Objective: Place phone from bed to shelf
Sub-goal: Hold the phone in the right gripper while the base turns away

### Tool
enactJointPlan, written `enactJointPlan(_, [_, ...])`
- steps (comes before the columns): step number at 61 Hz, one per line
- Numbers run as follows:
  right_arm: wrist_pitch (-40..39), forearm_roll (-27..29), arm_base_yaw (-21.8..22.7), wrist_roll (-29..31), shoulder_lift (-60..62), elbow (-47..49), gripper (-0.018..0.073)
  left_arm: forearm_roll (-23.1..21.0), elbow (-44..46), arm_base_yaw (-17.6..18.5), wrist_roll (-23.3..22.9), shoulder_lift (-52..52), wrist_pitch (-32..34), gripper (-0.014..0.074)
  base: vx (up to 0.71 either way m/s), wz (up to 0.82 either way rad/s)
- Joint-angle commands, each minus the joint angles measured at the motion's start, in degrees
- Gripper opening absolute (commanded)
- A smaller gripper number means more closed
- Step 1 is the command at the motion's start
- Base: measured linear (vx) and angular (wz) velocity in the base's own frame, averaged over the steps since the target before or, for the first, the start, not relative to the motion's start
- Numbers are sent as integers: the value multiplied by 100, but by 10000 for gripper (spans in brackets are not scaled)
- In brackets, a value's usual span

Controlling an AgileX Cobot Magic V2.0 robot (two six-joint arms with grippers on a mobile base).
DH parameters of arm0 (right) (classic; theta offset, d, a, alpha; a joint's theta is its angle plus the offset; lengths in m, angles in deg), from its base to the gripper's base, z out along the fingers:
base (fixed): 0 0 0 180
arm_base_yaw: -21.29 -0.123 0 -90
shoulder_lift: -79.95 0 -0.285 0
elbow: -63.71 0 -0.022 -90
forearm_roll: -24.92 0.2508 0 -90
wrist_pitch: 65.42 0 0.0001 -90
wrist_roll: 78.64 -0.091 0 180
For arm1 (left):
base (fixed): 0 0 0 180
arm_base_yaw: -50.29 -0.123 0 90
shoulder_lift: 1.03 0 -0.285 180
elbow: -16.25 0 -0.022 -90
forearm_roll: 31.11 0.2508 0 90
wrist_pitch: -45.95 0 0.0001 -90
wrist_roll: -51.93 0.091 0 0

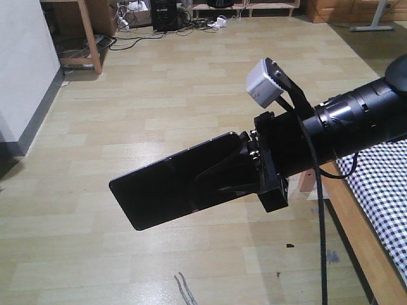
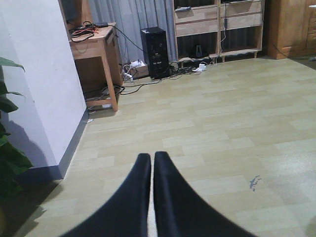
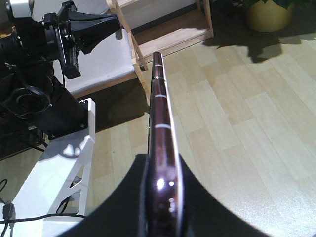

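Note:
The phone [image 1: 168, 185], a glossy black slab, hangs flat over the wooden floor with my right gripper [image 1: 236, 166] shut on one end. The right wrist view shows the phone [image 3: 159, 98] edge-on, its pinkish rim clamped between the black fingers [image 3: 197, 197]. The bed [image 1: 385, 184] in gingham cloth lies behind the arm at the lower right. The pale wood shelf [image 2: 217, 22] stands across the room against the far wall, and its base shows in the front view as shelf [image 1: 245, 7]. My left gripper [image 2: 152, 159] is shut on nothing, over bare floor.
A white wall corner [image 2: 44, 74] juts out at the left, with a plant [image 2: 7, 148] beside it. A brown desk [image 2: 96, 44], a black computer tower [image 2: 155, 52] and loose cables [image 2: 148, 79] lie by the far wall. The bed's wooden frame [image 1: 356, 229] runs along the right.

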Motion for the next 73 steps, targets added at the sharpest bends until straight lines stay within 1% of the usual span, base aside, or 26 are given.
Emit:
enactJointPlan(1, [427,506,24,21,216,147,-2,-52,132,-21,-33,-35,410,1,-1,10])
enactJointPlan(39, [427,506,24,29,216,147,-2,-52,132,-21,-33,-35,410,1,7,5])
enactJointPlan(73, [427,506,24,29,216,147,-2,-52,132,-21,-33,-35,410,1,21,2])
